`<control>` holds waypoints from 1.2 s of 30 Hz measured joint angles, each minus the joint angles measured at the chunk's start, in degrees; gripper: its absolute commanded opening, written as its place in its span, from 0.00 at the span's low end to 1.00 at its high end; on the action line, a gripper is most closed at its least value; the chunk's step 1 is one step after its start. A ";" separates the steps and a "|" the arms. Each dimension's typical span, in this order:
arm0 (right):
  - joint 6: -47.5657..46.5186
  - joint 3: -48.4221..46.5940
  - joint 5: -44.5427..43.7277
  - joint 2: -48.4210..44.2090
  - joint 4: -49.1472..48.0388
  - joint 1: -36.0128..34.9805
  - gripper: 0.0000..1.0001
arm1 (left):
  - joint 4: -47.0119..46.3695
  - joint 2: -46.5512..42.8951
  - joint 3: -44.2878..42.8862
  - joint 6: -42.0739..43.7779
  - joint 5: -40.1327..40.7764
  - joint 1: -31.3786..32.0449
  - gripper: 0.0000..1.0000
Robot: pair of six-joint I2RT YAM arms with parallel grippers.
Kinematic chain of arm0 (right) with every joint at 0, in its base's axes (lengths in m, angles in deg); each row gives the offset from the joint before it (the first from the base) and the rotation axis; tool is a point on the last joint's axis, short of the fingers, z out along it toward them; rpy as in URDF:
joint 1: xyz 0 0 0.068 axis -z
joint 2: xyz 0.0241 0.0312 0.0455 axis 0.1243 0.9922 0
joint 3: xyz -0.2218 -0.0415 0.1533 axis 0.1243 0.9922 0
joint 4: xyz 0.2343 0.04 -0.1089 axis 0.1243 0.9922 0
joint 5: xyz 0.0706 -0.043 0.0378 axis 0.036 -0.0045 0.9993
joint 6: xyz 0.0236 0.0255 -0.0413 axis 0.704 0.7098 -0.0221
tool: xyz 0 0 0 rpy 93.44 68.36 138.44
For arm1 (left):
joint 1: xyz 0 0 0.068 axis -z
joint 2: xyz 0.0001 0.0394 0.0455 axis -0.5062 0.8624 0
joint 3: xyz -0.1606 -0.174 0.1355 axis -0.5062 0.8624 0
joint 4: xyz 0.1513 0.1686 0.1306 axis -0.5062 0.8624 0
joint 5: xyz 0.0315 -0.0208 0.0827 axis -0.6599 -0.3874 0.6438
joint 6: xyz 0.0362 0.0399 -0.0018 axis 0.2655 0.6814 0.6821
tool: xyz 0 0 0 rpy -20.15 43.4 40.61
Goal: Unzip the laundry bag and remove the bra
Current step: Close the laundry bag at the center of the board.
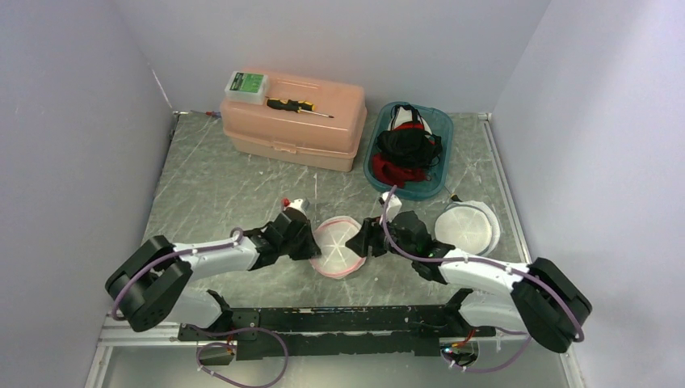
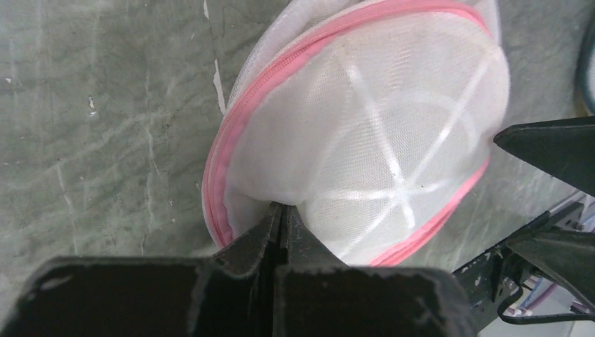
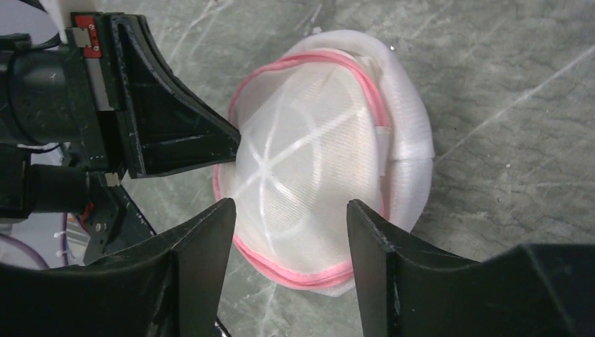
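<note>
The laundry bag (image 1: 338, 246), a round white mesh pouch with a pink zip (image 2: 231, 140) round its rim, lies on the grey table (image 1: 218, 186) near the front edge, between the two arms. The left gripper (image 1: 311, 242) reaches in from the left, its jaws pressed together on a fold of the mesh at the bag's edge, just inside the zip; in the left wrist view the fingers (image 2: 270, 225) meet with the white net bunched between them. The right gripper (image 1: 362, 241) faces it from the other side with its jaws standing apart and nothing between them; from the right wrist view the bag sits just beyond the two fingertips (image 3: 224, 210), and I cannot tell whether they touch it. The mesh is sheer enough to show white spokes inside.

At the back of the table stands a peach toolbox (image 1: 295, 129) with a screwdriver (image 1: 297, 105) and a small green-labelled box (image 1: 246, 85) on its lid. Beside it to the right is a blue tub (image 1: 436, 129) holding black, red and white clothes (image 1: 408, 145). A second white mesh bag (image 1: 467, 228) rests just right of the right gripper
</note>
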 measured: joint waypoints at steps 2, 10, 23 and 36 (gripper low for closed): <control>-0.66 -0.52 0.66 -2.69 2.56 0.00 0.74 | 0.94 -2.05 0.17 0.00 0.04 0.00 0.05; -2.43 -2.45 0.09 -15.43 12.07 0.11 0.78 | 5.25 -10.43 0.20 0.92 0.13 0.00 0.32; 2.34 6.58 0.50 -10.73 7.17 3.76 0.72 | -0.74 -11.50 4.63 1.18 -0.26 0.00 0.27; 6.64 9.70 0.63 -3.63 -3.58 3.91 0.53 | -4.22 -10.25 5.25 0.72 -0.09 0.00 0.27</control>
